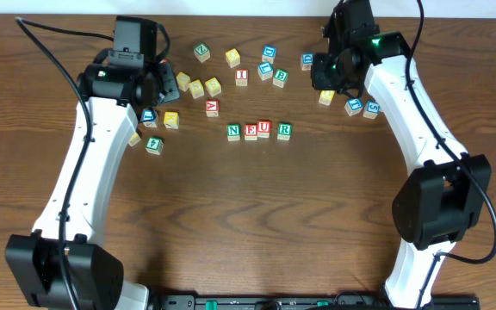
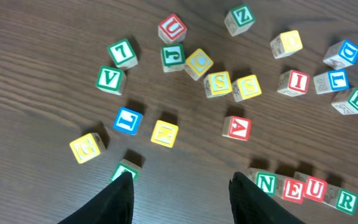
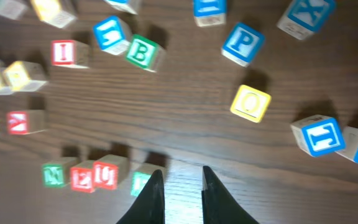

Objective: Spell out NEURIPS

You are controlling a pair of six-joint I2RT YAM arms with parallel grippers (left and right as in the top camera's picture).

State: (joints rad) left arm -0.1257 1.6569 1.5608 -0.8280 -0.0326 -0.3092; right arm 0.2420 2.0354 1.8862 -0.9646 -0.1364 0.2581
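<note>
Four cubes stand in a row reading N (image 1: 233,131), E (image 1: 251,131), U (image 1: 264,129), R (image 1: 284,130) at the table's middle. The red I cube (image 1: 242,76) lies behind the row; it also shows in the left wrist view as I (image 2: 297,82) and in the right wrist view as I (image 3: 63,53). The blue P cube (image 3: 243,43) lies by the right arm. Two yellow-topped cubes (image 2: 218,83) sit side by side. My right gripper (image 3: 182,174) hangs above the table right of R, slightly open and empty. My left gripper (image 2: 182,180) is open and empty, hovering left of N (image 2: 265,183).
Loose cubes with other letters are scattered along the back: green V (image 2: 110,79), yellow G (image 2: 86,148), red U (image 2: 172,28), green B (image 3: 140,52), yellow Q (image 3: 250,102), blue T (image 3: 319,135). The table's far edge (image 1: 248,3) runs just behind them.
</note>
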